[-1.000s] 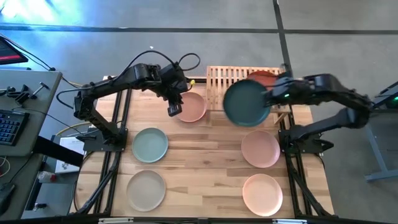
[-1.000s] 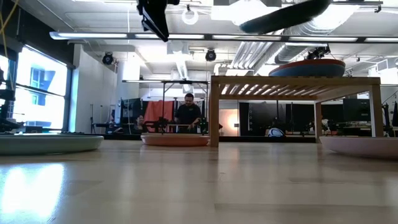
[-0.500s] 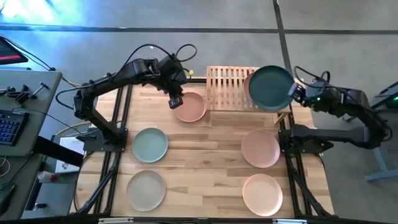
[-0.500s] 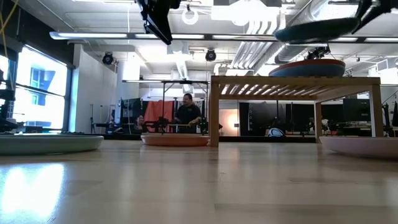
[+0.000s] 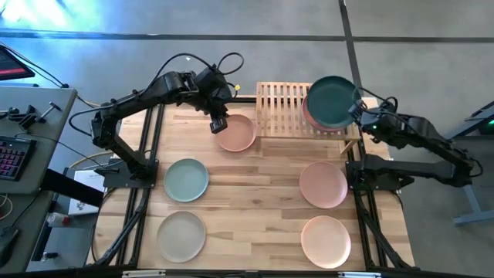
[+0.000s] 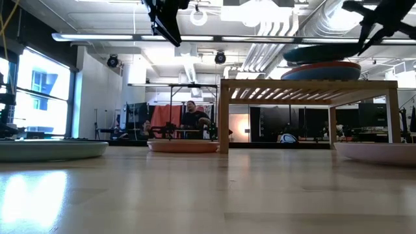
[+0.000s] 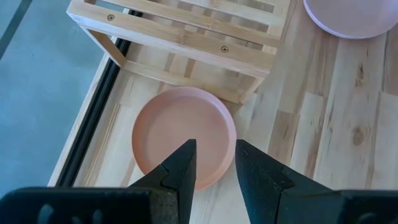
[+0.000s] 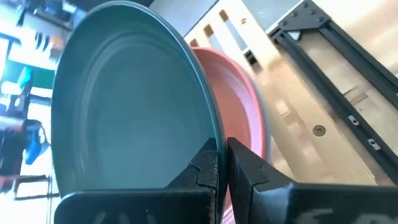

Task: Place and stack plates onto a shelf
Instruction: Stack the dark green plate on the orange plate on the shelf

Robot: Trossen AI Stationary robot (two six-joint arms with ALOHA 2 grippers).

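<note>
From above, the right gripper (image 5: 357,110) holds the dark teal plate (image 5: 332,101) by its rim, over the right end of the shelf (image 5: 284,99) at the counter's (image 5: 255,193) far edge. A red-orange plate (image 5: 310,117) already lies there and shows as a sliver under the teal one, so the plate is carried here to go on top of it. The left gripper (image 5: 217,124) hangs over the peach plate (image 5: 236,133) just beside the shelf's left end, probably lining up the next pick. Four more plates lie flat on the counter, two along its left side and two along its right.

From counter height, the teal plate (image 6: 322,52) sits close above the red-orange plate (image 6: 320,70) and is near level. I cannot tell whether they touch. A plate is round, so it has no long axis; its open face points up.

In the left wrist view, the jaws stand partly open and empty, aimed down at the peach plate (image 7: 185,135).

In the right wrist view, the jaws are pinched shut on the teal plate's (image 8: 130,99) rim, with the red-orange plate (image 8: 239,93) right behind it.
</note>
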